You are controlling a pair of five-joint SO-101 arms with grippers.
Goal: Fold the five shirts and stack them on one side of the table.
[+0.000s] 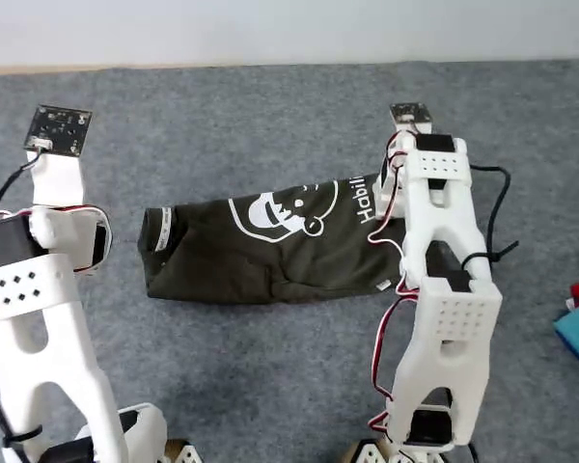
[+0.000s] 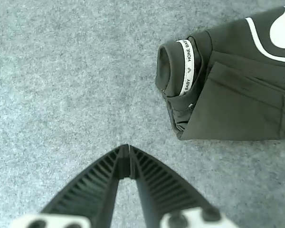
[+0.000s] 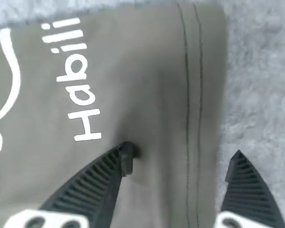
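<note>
Early days, I'm guessing: the dark olive shirt with white print (image 1: 270, 253) is lying on the grey felt tabletop (image 1: 270, 125), only folded into a long strip. Right gripper (image 3: 183, 161) is straddling its hem (image 3: 194, 95), spread wide; left gripper (image 2: 129, 152) is hovering pinched closed near the collar (image 2: 185, 66).

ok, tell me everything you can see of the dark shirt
The dark olive shirt lies flat on the grey carpeted table, folded lengthwise into a long band, soft knit by its look. White cartoon print and lettering face up. Its collar, with white neck tape, points toward the shut left gripper, which is apart from it. The open right gripper straddles the double-stitched hem, one finger pressing the fabric.
</note>
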